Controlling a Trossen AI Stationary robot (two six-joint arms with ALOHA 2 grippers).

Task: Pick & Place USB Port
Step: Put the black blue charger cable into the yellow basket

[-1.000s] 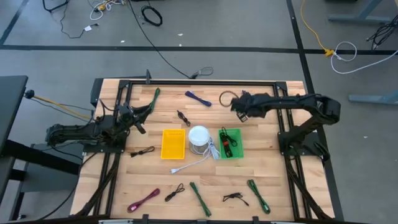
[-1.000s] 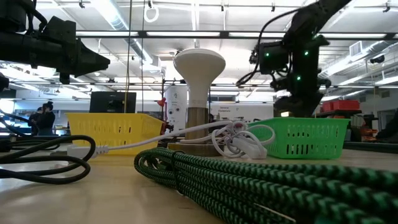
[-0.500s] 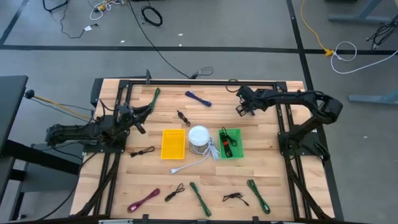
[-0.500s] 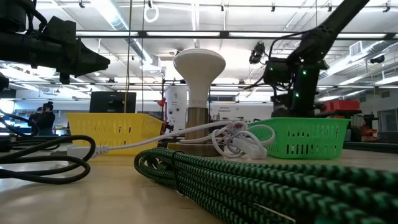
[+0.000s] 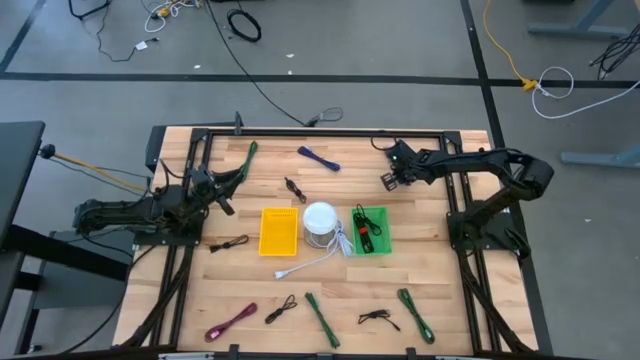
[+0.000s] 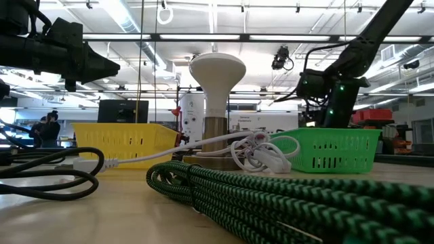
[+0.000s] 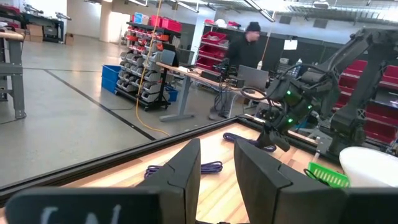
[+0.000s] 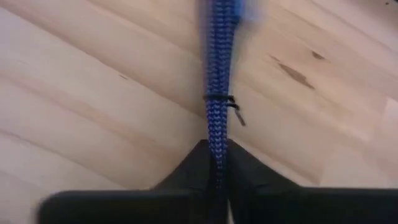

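My right gripper (image 5: pixel 387 179) hangs above the table's far right part with its fingers shut (image 8: pixel 214 163) and a blue cable between them. It points toward a blue braided cable bundle (image 5: pixel 318 158), which lies flat on the wood; in the right wrist view that cable (image 8: pixel 217 74) runs in between the fingertips. My left gripper (image 5: pixel 222 195) waits open at the table's left, its fingers (image 7: pixel 186 174) apart. A green basket (image 5: pixel 383 218) holds a dark cable. A yellow basket (image 5: pixel 279 230) stands beside it. Which thing is the USB port I cannot tell.
A white domed object (image 5: pixel 319 220) with a loose white cord (image 5: pixel 305 265) stands between the baskets. Black, green and pink cable bundles (image 5: pixel 322 318) lie around the table, most near its front edge. A black frame (image 5: pixel 320 133) runs along the far edge. A person (image 7: pixel 249 43) stands beyond it.
My right arm has moved down close to the wood, staying above the table. The blue cable and the other things lie where they were.
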